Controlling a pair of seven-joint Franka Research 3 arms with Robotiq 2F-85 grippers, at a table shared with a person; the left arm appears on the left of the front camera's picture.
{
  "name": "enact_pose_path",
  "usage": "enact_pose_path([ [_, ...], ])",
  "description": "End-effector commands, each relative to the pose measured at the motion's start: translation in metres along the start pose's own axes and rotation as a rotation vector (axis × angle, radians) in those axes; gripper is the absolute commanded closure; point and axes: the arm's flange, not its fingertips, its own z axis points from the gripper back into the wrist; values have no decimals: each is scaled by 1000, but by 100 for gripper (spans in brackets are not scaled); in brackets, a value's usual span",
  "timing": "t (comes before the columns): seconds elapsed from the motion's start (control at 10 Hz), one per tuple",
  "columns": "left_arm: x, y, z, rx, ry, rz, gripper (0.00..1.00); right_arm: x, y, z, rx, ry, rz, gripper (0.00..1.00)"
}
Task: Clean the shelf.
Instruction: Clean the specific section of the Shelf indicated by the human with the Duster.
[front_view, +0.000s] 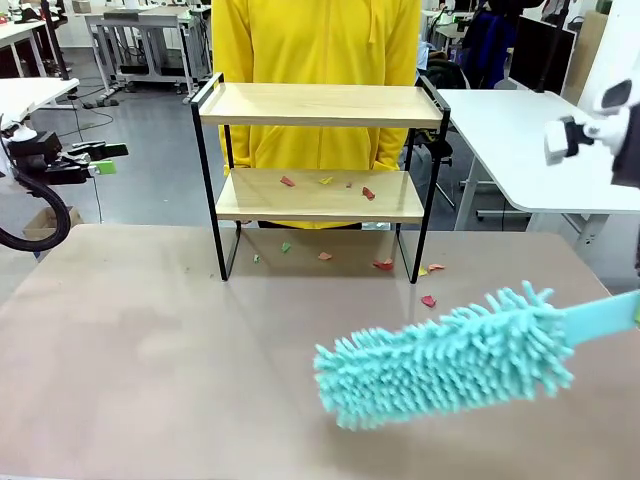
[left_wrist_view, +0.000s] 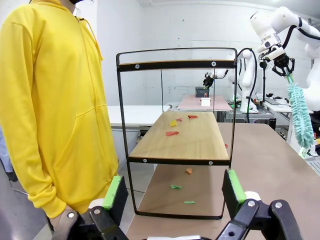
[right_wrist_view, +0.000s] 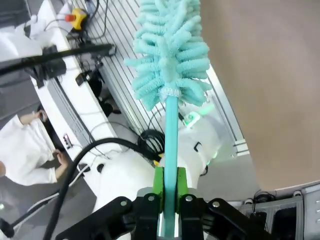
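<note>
closest to my front camera hangs the duster (front_view: 445, 358), its fluffy teal head over the near right part of the table (front_view: 150, 340) and its flat handle running off toward the right edge. my right gripper (right_wrist_view: 169, 187) pinches that handle between its green pads, with the head pointing away from the wrist. from my left wrist camera i see the same duster held head down, off to the far right and well apart from the shelf. my left gripper (left_wrist_view: 173, 192) has its jaws spread wide with nothing between them, and it faces one end of the shelf from the side.

the shelf (front_view: 320, 105) stands upright at the far middle of the table, just in front of a person (front_view: 315, 40) in a yellow hoodie. small paper scraps (front_view: 368, 193) in red and yellow lie scattered on its lower board. more of them lie on the table under the shelf and just beyond its right feet. neither gripper touches the shelf.
</note>
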Motion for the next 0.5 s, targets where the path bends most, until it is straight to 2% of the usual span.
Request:
enact_pose_path([
  [0.0,4,-2,0,-3,-2,-13,0,-19,-18,0,-10,52,30,87],
  [0.2,4,-2,0,-3,-2,-13,0,-23,-32,-4,-21,58,0,87],
  [0.3,4,-2,0,-3,-2,-13,0,-19,-30,-3,-36,37,-26,87],
  [0.4,4,-2,0,-3,-2,-13,0,-19,-23,-4,-13,61,-13,87],
])
